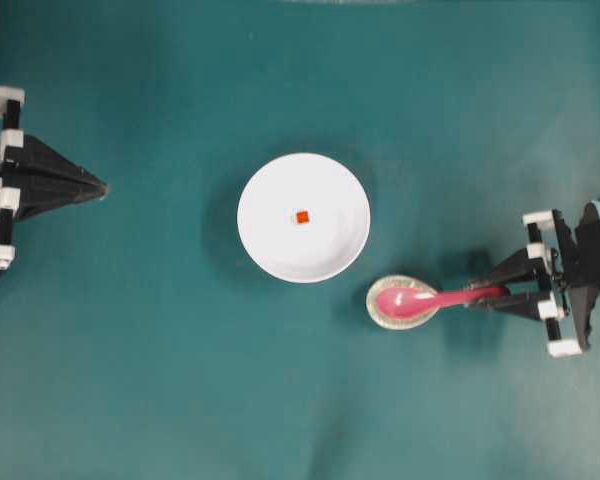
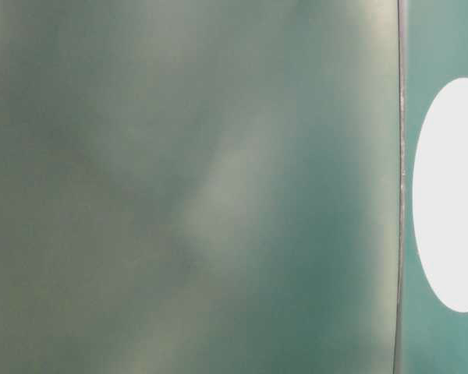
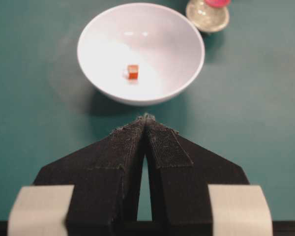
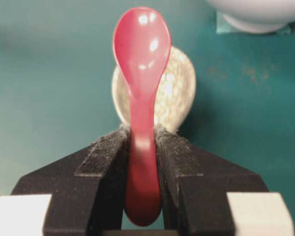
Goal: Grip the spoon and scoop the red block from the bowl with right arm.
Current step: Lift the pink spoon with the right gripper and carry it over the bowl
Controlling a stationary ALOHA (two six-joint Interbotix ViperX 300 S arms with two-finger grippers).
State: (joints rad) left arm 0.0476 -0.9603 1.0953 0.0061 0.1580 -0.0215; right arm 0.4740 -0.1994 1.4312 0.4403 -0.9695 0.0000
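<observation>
The glossy pink-red spoon (image 4: 142, 59) has its scoop over the small oval crackle dish (image 4: 182, 93). My right gripper (image 4: 142, 133) is shut on the spoon's handle, a finger pressed to each side. From overhead, the spoon (image 1: 412, 300) lies right of the white bowl (image 1: 280, 250), with the right gripper (image 1: 483, 294) at its handle. A tiny orange-red block (image 1: 302, 217) sits near the bowl's middle. In the left wrist view the block (image 3: 132, 72) rests inside the bowl (image 3: 182, 34). My left gripper (image 3: 145, 118) is shut and empty, well away from the bowl. Overhead, that left gripper (image 1: 100, 187) is far left.
Teal cloth covers the table. The small crackle dish (image 1: 382, 316) sits just below and to the right of the bowl. The table-level view is blurred; only a white shape (image 2: 452, 195) at its right edge shows.
</observation>
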